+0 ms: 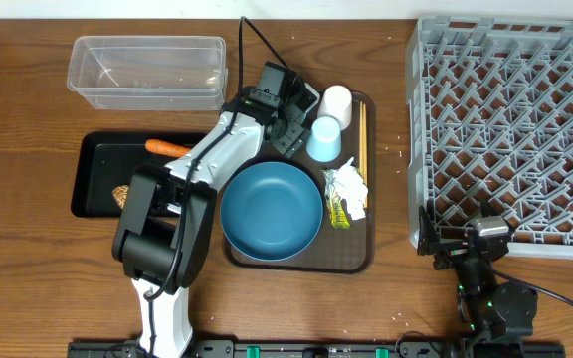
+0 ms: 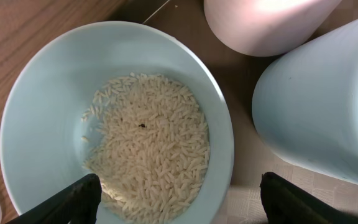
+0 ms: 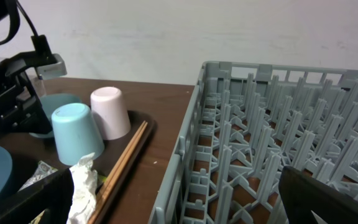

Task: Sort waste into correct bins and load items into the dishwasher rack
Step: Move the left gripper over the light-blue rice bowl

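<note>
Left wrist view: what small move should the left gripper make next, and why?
Probably lower and close on the rim of the small light blue bowl: the open left gripper hangs above it, one finger over its inside, one outside.

From overhead, the left arm (image 1: 192,164) covers the small light blue bowl (image 2: 42,106) just beyond the large dark blue dish (image 1: 272,209). Left of the dish, that arm hides the dish-side end of the orange carrot (image 1: 165,147), part of the small brown food lump (image 1: 121,196) and the dish-side edge of the black tray (image 1: 95,164). Right of the dish, the dishwasher rack (image 1: 505,119) runs off the right edge. At the left wrist, the white cup (image 2: 266,22) and light blue cup (image 2: 322,106) are cut off, and a dark speck (image 2: 142,125) in the white rice grains (image 2: 154,168) is too small to identify.
</note>
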`<state>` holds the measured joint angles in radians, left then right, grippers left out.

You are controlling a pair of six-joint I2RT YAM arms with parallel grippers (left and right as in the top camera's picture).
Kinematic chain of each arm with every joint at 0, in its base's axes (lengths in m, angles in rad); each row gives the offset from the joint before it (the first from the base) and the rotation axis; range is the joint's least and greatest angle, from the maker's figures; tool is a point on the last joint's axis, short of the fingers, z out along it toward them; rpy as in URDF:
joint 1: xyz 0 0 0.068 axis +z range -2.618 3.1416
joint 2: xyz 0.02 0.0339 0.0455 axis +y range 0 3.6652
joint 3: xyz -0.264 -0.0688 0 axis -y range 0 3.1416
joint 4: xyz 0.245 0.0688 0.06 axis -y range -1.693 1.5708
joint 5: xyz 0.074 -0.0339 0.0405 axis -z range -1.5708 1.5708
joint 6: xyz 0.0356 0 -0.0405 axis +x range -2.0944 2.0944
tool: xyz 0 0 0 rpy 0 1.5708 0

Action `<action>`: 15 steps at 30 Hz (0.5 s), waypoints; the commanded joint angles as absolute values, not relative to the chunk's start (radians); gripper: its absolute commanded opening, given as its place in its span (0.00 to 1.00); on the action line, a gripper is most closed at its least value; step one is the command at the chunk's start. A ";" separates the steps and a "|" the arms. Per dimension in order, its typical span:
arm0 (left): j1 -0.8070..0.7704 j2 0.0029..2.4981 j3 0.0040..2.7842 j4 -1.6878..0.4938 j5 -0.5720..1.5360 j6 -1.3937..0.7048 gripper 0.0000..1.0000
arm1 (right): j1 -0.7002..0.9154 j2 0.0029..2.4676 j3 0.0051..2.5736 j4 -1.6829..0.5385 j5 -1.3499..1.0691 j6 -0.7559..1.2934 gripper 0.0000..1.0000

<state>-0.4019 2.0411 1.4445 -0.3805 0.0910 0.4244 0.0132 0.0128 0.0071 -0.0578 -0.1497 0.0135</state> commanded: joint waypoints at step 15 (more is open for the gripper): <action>-0.402 2.059 1.399 -0.390 0.097 0.437 0.76 | -0.002 0.011 0.006 -0.061 -0.155 0.002 0.99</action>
<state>-0.4019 2.0415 1.4235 -0.3855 0.0914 0.4263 0.0132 0.0128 0.0071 -0.0578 -0.1501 0.0135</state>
